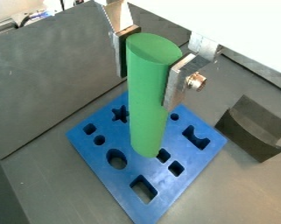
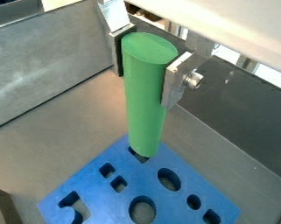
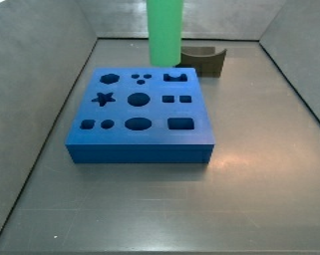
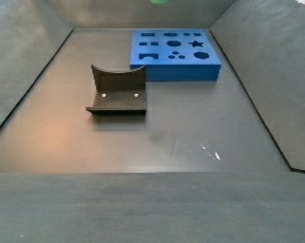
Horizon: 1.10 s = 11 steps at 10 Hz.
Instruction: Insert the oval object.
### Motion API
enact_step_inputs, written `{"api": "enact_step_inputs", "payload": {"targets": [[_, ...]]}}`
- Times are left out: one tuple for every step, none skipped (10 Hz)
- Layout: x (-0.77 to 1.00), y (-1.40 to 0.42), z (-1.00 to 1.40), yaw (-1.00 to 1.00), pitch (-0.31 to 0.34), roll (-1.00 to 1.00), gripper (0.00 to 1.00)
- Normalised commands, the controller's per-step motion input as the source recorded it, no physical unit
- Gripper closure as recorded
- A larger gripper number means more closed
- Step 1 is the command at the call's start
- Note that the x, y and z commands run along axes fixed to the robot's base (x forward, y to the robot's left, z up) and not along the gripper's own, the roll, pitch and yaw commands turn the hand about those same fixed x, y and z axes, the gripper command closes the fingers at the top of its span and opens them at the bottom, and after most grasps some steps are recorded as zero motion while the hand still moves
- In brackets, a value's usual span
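Note:
The oval object is a tall bright green peg point(image 1: 146, 105), held upright; it also shows in the other wrist view point(image 2: 143, 96). My gripper point(image 1: 152, 63) is shut on its upper end, one silver finger on each side, as the other wrist view point(image 2: 147, 61) also shows. The peg's lower end hangs over the blue block point(image 1: 192, 156) with several shaped holes, close to a hole at the block's edge point(image 2: 90, 184). I cannot tell whether it touches. In a side view the peg point(image 3: 165, 30) stands over the block's far edge point(image 3: 143, 151). The gripper is out of view in both side views.
A dark olive curved block point(image 1: 254, 127) lies on the floor beside the blue block and shows in both side views point(image 3: 205, 60) point(image 4: 117, 90). The blue block sits at the far end in a side view point(image 4: 181, 74). Grey walls point(image 3: 43, 110) enclose the floor.

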Motion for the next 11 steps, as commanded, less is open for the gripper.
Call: {"api": "enact_step_inputs", "payload": {"targets": [[0.00,0.00,-0.02,0.00,0.000,0.00,1.00],[-0.27,-0.02,-0.86,0.00,-0.156,0.18,1.00],[-0.29,-0.22,-1.00,-0.05,-0.107,0.10,1.00],[-0.27,-0.34,-1.00,-0.13,-0.097,0.06,1.00],[-0.29,-0.29,-1.00,-0.10,-0.091,0.07,1.00],[-0.11,-0.34,-0.68,-0.18,-0.076,0.33,1.00],[0.05,-0.21,-0.39,-0.49,0.027,0.41,1.00],[0.00,-0.12,-0.25,-0.77,0.020,0.29,1.00],[-0.08,-0.09,-0.27,-0.65,0.004,0.22,1.00],[0.00,0.00,-0.15,-0.10,0.000,0.00,1.00],[-0.03,0.00,-0.12,0.00,0.000,-0.01,1.00]]}}
